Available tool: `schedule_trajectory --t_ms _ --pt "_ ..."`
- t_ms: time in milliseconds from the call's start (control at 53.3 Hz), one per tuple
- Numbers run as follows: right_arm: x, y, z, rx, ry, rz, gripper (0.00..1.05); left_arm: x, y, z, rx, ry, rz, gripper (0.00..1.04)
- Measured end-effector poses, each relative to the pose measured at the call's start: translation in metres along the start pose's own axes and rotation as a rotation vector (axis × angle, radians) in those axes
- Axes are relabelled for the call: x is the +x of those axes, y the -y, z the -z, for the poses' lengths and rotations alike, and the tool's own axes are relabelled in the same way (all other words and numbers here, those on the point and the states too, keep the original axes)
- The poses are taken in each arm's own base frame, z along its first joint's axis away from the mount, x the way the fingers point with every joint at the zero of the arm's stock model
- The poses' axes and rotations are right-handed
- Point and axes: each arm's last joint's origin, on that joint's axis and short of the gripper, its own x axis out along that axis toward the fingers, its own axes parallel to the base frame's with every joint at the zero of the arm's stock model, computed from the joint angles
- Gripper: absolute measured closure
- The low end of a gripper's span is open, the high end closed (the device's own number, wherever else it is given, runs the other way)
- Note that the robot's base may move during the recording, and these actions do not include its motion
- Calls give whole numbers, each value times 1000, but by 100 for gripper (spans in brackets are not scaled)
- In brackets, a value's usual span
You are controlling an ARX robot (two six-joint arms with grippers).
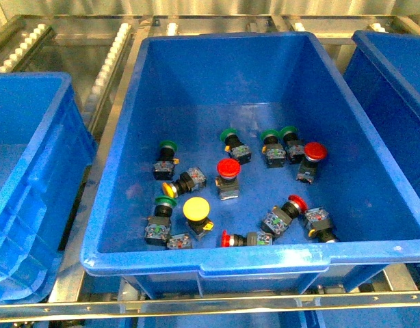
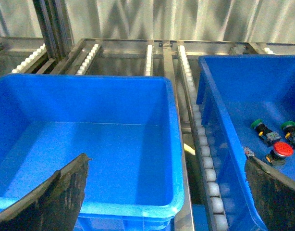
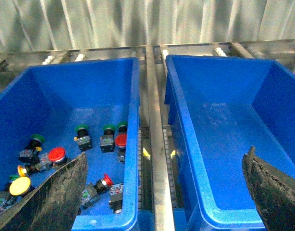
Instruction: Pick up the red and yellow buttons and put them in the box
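You've four red buttons [image 1: 228, 167] and two yellow buttons [image 1: 195, 208] in the middle crate [image 1: 196, 263] (one yellow cap-up, one lying on its side); left end effector [image 2: 165, 158] and right end effector [image 3: 167, 154] gape wide, empty.

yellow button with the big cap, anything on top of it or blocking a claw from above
nothing lies on the yellow button; its cap faces up, uncovered. a green-capped switch sits close beside it, and the crate wall stands near it too.
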Motion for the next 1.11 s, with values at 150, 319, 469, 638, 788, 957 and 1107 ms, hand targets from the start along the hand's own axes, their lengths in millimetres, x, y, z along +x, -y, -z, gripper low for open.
schedule_trajectory --t_ms 150,319,469,638,788,957,1107 --pt "0 0 0 0 0 -1 7 15 -1 -4 27 -398 160 8" --pt "0 0 0 0 0 0 7 41 -3 -10 103 -435 216 8" --pt "0 0 0 0 0 0 7 63 -3 -16 217 -405 280 8" --pt "0 0 0 0 0 0 7 94 15 -22 411 -335 424 8" --pt "0 0 0 0 0 0 7 132 59 -25 630 -297 625 8" --pt "0 0 0 0 0 0 7 157 87 -20 722 -280 692 8" --pt "0 0 0 0 0 0 7 192 101 -1 755 -332 663 8"
